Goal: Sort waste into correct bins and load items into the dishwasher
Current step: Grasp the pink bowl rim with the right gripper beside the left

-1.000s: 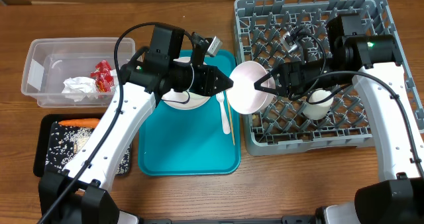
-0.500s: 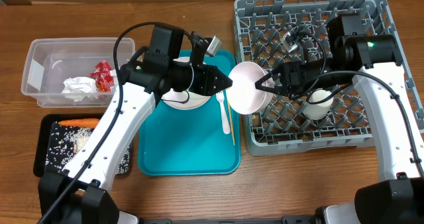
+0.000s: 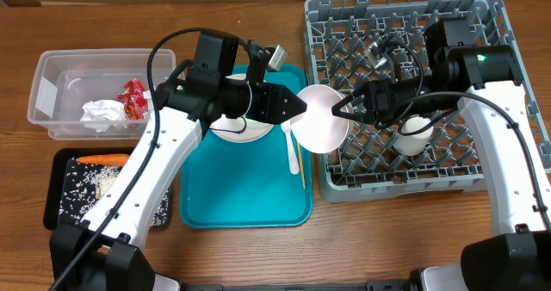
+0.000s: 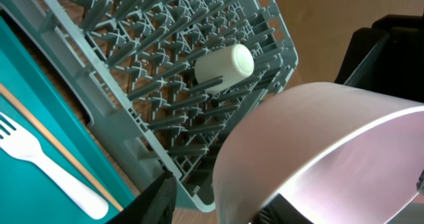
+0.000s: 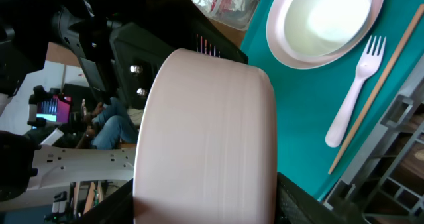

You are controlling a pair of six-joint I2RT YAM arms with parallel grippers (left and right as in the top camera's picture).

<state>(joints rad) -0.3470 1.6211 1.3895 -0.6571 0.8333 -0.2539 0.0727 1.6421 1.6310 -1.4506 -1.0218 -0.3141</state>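
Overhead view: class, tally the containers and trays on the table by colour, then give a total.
Clear tub: 1
Black tray: 1
Teal tray: 1
Grey rack: 1
Total: 4

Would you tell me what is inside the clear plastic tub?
A crumpled red wrapper and a crumpled white napkin lie in the clear tub; anything beneath them is hidden.
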